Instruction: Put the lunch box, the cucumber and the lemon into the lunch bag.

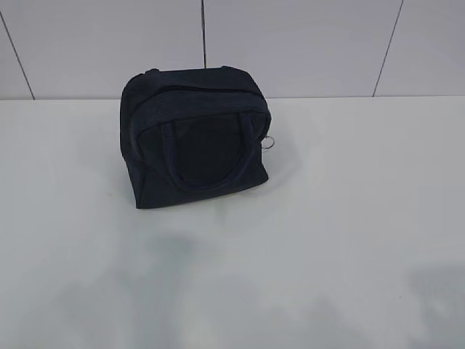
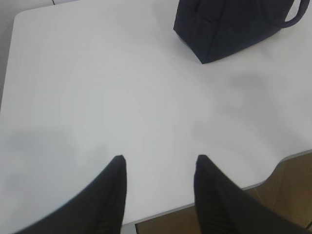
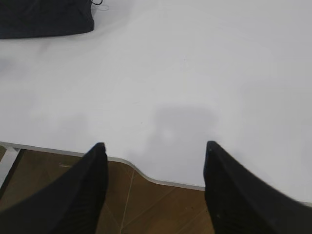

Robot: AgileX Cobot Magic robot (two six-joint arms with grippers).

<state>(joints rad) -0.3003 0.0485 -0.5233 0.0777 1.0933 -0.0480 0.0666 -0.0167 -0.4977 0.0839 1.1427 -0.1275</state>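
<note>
The dark navy lunch bag point(image 1: 196, 138) stands on the white table point(image 1: 349, 218), left of centre, its zipper shut along the top and a metal ring pull point(image 1: 269, 142) hanging at its right side. The bag's corner shows at the top right of the left wrist view point(image 2: 229, 29) and at the top left of the right wrist view point(image 3: 44, 17). My left gripper point(image 2: 160, 158) is open and empty above the table's front left part. My right gripper point(image 3: 155, 144) is open and empty over the table's front edge. The lunch box, cucumber and lemon are out of view.
A white tiled wall point(image 1: 290, 43) rises behind the table. The table's curved front edge point(image 3: 146, 176) shows in the right wrist view with brown floor point(image 3: 161, 209) below it. Neither arm shows in the exterior view.
</note>
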